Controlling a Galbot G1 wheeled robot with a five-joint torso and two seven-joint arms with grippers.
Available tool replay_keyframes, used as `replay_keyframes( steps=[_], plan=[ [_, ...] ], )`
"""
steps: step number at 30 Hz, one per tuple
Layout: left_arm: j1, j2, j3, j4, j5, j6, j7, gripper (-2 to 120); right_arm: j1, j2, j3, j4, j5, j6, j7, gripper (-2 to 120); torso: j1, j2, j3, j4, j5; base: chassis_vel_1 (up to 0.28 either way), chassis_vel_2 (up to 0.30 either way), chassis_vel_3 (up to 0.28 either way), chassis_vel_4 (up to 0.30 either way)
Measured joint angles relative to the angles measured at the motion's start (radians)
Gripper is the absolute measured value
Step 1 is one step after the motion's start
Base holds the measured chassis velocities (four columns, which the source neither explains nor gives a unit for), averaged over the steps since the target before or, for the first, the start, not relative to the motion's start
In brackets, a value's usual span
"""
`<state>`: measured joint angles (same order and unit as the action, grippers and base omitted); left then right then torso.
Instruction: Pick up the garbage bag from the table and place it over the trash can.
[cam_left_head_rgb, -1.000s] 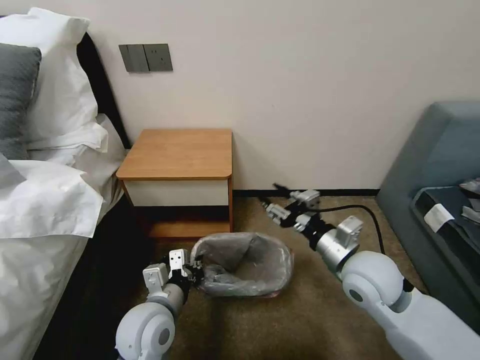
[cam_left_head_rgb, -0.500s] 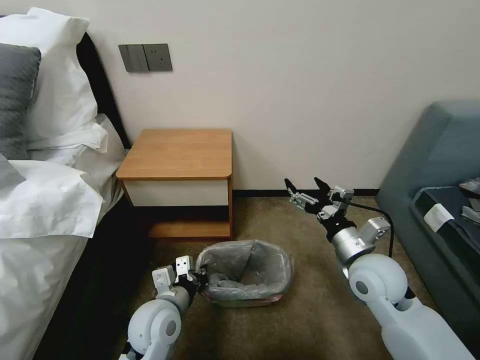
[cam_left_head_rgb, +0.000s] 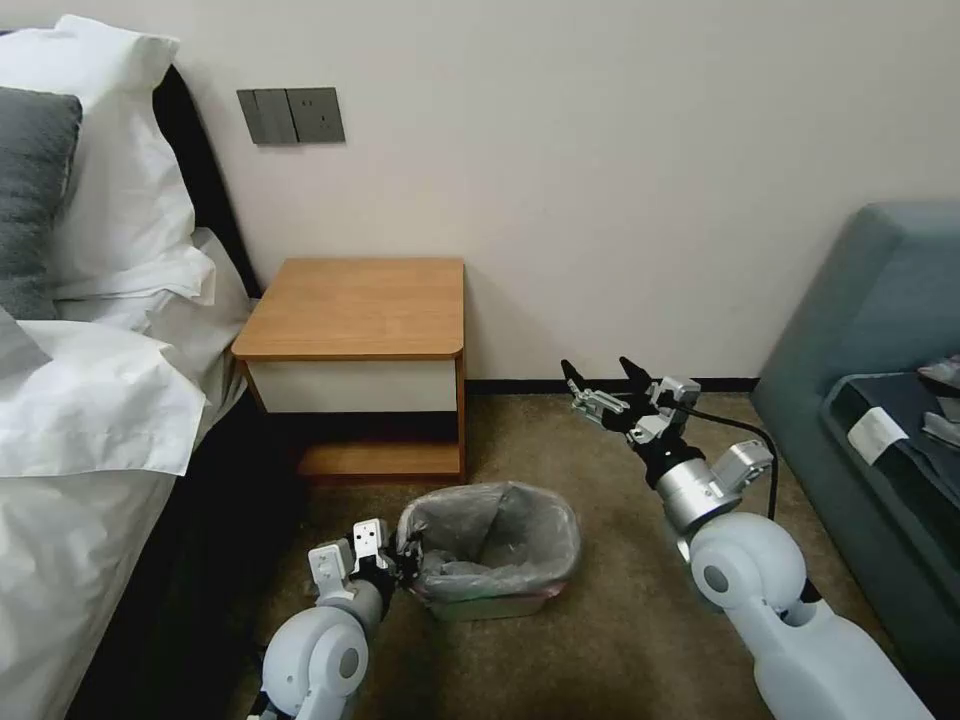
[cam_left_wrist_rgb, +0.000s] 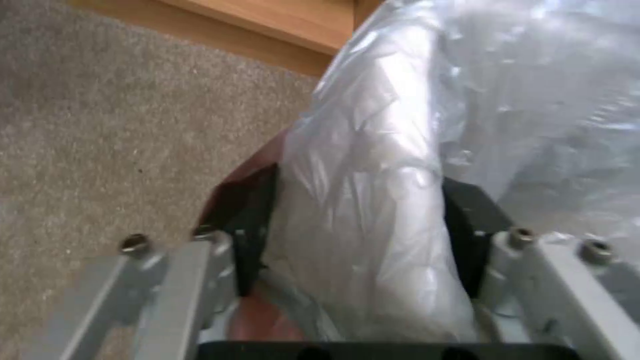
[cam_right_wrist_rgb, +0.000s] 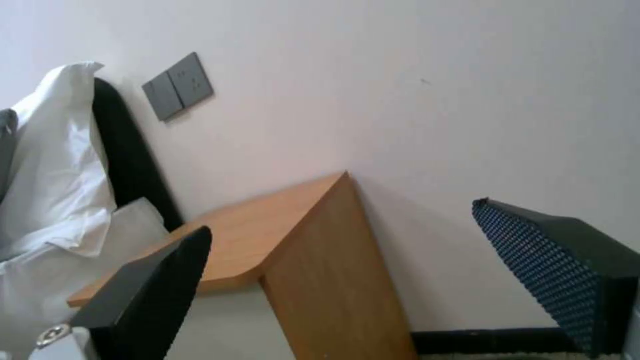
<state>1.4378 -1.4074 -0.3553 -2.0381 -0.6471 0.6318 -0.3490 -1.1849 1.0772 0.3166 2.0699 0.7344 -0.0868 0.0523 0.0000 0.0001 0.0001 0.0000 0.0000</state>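
The garbage bag (cam_left_head_rgb: 495, 530) lines the trash can (cam_left_head_rgb: 480, 605), which stands on the carpet in front of the table (cam_left_head_rgb: 355, 305). Crinkly grey plastic is folded over the rim, and a pink edge shows low on the can's right side. My left gripper (cam_left_head_rgb: 402, 568) is at the can's left rim, opening at the bag (cam_left_wrist_rgb: 363, 220); its black pads (cam_left_wrist_rgb: 248, 225) are on both sides of a fold of plastic. My right gripper (cam_left_head_rgb: 604, 376) hangs open above the carpet near the wall, right of the table, holding nothing. Its fingers (cam_right_wrist_rgb: 153, 290) frame the table's side (cam_right_wrist_rgb: 320, 270).
A bed with white pillows (cam_left_head_rgb: 90, 330) fills the left side. A grey-blue sofa (cam_left_head_rgb: 880, 330) stands at the right, with a black cable (cam_left_head_rgb: 735, 430) running along my right arm. Bare carpet (cam_left_head_rgb: 600, 620) lies between can and sofa.
My right gripper has let go, swung away from the can's far side towards the wall and opened wide. The left gripper came down with the bag's rim and began to open; the can now sits straighter.
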Motion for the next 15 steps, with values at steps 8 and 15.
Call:
replay_keyframes(
  steps=[8, 15],
  plan=[
    [0.008, 0.008, -0.003, -0.025, 0.030, -0.009, 0.009, 93, -0.017, 0.028, -0.007, -0.007, -0.029, 0.000, 0.008, 100, 0.000, 0.000, 0.000, 0.0000, 0.0000, 0.000, 0.000, 0.000, 0.000],
    [0.018, 0.016, -0.006, -0.034, 0.057, -0.035, 0.023, 100, -0.030, 0.045, -0.008, -0.014, -0.047, -0.001, 0.010, 100, 0.000, 0.000, 0.000, 0.0000, 0.0000, 0.000, 0.000, 0.000, 0.000]
  ],
)
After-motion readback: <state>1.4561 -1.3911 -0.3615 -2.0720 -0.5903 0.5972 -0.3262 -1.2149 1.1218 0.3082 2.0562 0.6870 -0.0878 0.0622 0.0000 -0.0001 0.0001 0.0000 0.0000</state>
